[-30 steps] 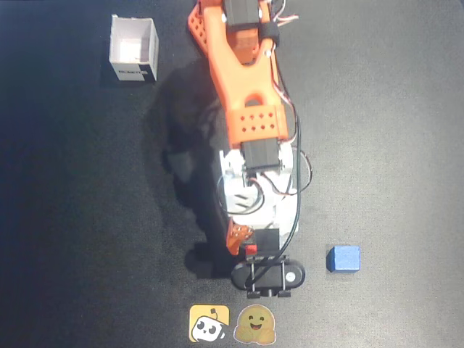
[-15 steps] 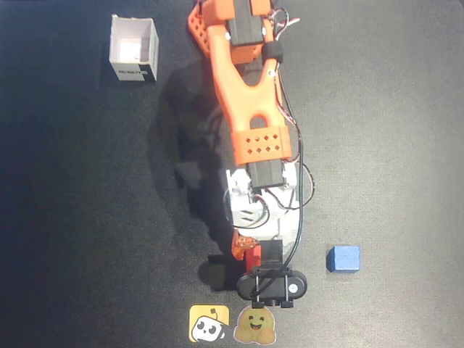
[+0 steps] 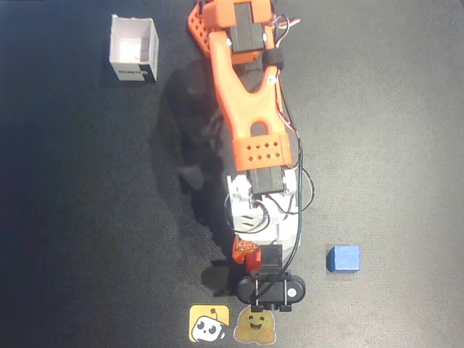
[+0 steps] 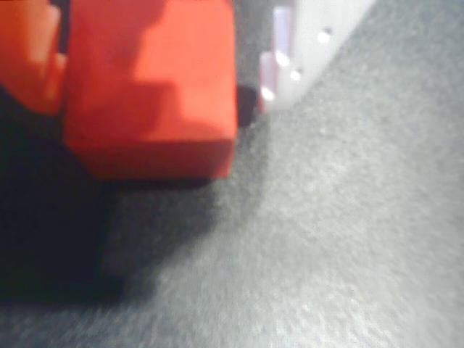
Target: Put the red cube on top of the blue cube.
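My arm [image 3: 250, 109] reaches down the overhead view across the dark mat [image 3: 87, 217]. A white box [image 3: 134, 48] sits well apart, up and to the left of my claw. My claw [image 3: 246, 255] is low over the mat; the red cube [image 4: 148, 87] fills the wrist view between an orange finger [image 4: 29, 58] and a white one [image 4: 290, 51], resting on the mat. Whether I am pinching it, I cannot tell. The blue cube [image 3: 343, 259] lies to my claw's right in the overhead view, apart. Two stickers [image 3: 232, 324] lie just below my claw.
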Motion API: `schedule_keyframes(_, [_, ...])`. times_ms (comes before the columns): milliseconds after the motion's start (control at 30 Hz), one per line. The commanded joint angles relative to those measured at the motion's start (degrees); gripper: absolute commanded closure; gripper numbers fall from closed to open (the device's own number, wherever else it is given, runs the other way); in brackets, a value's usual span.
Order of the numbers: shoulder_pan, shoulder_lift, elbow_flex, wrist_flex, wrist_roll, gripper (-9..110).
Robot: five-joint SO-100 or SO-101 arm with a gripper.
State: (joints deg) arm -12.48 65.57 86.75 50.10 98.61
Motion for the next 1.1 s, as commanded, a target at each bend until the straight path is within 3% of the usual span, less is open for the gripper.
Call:
schedule_keyframes(0, [-0.18, 0.62, -4.22, -0.70, 0.53, 82])
schedule_keyframes(300, [0.18, 0.26, -4.04, -0.70, 1.58, 95])
schedule_keyframes(633, [0.53, 0.70, -4.48, 0.26, 1.49, 95])
schedule_keyframes(1067, [-0.09, 7.21, -9.67, 12.83, 1.32, 95])
